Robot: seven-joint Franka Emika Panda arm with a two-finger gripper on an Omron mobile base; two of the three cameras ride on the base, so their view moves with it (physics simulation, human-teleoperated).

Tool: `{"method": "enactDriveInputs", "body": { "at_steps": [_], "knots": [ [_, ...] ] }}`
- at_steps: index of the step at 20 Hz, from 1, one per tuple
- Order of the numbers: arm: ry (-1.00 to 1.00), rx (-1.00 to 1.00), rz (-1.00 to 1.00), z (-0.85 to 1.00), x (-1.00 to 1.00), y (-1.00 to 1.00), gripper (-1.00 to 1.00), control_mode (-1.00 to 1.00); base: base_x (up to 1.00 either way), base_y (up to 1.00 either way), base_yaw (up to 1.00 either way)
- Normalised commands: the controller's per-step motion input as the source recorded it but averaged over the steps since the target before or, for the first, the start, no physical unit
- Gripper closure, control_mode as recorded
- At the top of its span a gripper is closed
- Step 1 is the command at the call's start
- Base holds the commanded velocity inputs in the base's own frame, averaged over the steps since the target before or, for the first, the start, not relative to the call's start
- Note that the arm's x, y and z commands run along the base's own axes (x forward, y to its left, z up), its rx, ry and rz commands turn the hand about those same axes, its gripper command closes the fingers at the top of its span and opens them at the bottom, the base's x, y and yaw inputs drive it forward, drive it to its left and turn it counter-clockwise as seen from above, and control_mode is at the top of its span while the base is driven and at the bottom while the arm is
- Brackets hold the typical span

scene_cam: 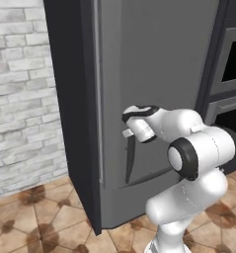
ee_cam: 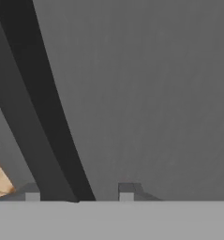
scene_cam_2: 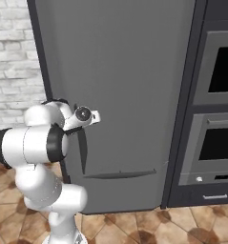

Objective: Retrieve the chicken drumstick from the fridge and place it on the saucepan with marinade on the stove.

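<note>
At the far left stood a pale whitewashed brick wall (scene_cam: 20,94), above a floor of brown stone tiles (scene_cam: 45,217). Next came the tall grey matte fridge (scene_cam: 154,64), its doors shut, with a dark side panel facing the wall. A long thin dark handle (scene_cam: 130,160) ran down the lower part of the door, and the white arm's two-finger gripper (ee_cam: 79,192) was at that handle (the wrist camera pointed straight at the door). In the hand view the fingers (ee_cam: 126,191) stood spread, with the dark handle passing between them close to the left one; whether they touched it was hard to judge from so near. A thin horizontal handle (scene_cam_2: 120,175) marked the lower drawer. To the right of the fridge sat a dark wall oven (scene_cam_2: 215,119) with glass windows.
</note>
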Motion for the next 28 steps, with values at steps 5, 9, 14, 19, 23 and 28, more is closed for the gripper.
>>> {"method": "enactDriveInputs", "body": {
  "at_steps": [5,9,14,19,23,28],
  "knots": [
    [0.0,0.0,0.06,-0.06,-0.23,-0.59,1.0,-1.0,0.0,0.0,0.0],
    [0.0,0.0,0.05,-0.02,-0.29,-0.63,1.0,-1.0,0.0,0.0,0.0],
    [0.0,0.0,0.08,-0.05,-0.21,-0.62,1.0,-1.0,0.0,0.0,0.0],
    [0.0,0.0,0.12,-0.1,-0.21,-0.66,1.0,-1.0,0.0,0.0,0.0],
    [0.0,0.0,0.12,-0.12,-0.22,-0.61,1.0,-1.0,0.0,0.0,0.0],
    [0.0,0.0,0.12,-0.17,-0.21,-0.57,1.0,-1.0,0.0,0.0,0.0]
  ]
}}
